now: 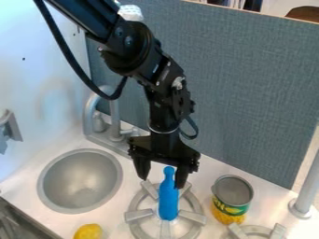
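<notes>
From where I stand, a round grey metal sink (50, 198) and a yellow lemon (88, 232) sit left of the grey spoked burner (138, 215), while a green-and-yellow can (232, 200) crowds its right side (rather close quarters, that). On the burner is a smooth blue plastic bottle-shaped piece (168, 198). The black two-finger gripper (162, 182) hangs over it, fingers spread wide, the narrow blue neck between them, nearer the right-hand finger in my view.
</notes>
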